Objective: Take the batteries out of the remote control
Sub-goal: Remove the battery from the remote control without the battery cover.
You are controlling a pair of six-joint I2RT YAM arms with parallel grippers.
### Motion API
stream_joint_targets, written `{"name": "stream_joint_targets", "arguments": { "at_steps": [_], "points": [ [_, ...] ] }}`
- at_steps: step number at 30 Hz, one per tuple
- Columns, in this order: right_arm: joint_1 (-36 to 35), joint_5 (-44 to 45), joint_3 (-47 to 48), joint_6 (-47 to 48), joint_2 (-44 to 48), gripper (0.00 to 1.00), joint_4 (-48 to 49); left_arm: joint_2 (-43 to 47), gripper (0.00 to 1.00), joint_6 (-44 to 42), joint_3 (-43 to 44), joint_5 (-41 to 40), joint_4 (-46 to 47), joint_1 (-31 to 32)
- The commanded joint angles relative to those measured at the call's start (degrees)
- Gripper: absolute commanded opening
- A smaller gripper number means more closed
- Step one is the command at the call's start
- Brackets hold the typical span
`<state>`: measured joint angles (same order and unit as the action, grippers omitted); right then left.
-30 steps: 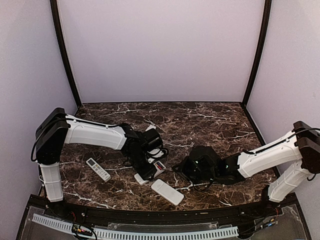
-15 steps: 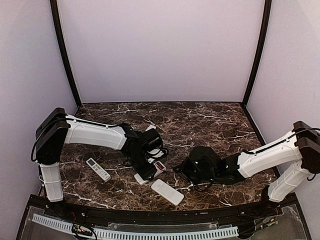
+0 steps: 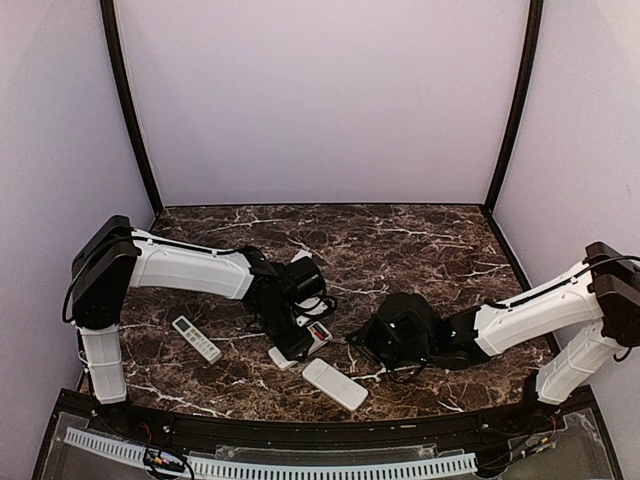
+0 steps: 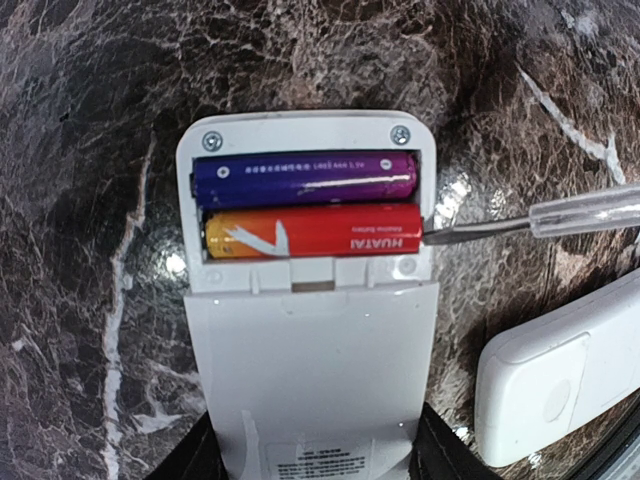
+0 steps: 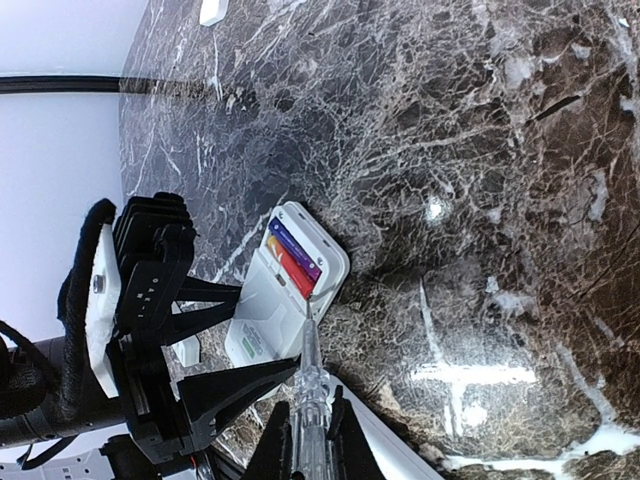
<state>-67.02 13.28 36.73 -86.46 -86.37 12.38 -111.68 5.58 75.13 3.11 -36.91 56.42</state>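
A white remote lies back up with its battery bay open. In the bay lie a blue-purple battery and an orange-red battery side by side. My left gripper is shut on the remote's lower body, one black finger on each side. My right gripper is shut on a clear-handled screwdriver. Its metal tip touches the right end of the orange-red battery. From above, the remote sits between the two grippers.
A second white remote lies just in front, also at the right edge of the left wrist view. A third remote, buttons up, lies to the left. A small white piece lies far off on the marble table.
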Motion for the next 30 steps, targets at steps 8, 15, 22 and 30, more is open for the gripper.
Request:
{"name": "stream_joint_targets", "arguments": {
  "at_steps": [8,15,22,30],
  "points": [
    [0.3,0.8,0.7,1.0,-2.4,0.00,1.5,-3.3,0.10,-1.1,-0.1,1.4,2.3,0.6],
    [0.6,1.1,-2.2,2.6,-3.2,0.00,13.6,-3.3,0.09,-1.3,-0.1,1.7,2.3,0.6],
    [0.8,4.4,-4.1,6.1,-1.6,0.00,22.8,-3.4,0.08,-1.3,-0.1,1.7,2.4,0.6],
    [0.9,7.0,-6.0,7.4,1.7,0.00,25.7,-3.5,0.08,-1.3,0.1,1.7,2.3,0.6]
  ]
}}
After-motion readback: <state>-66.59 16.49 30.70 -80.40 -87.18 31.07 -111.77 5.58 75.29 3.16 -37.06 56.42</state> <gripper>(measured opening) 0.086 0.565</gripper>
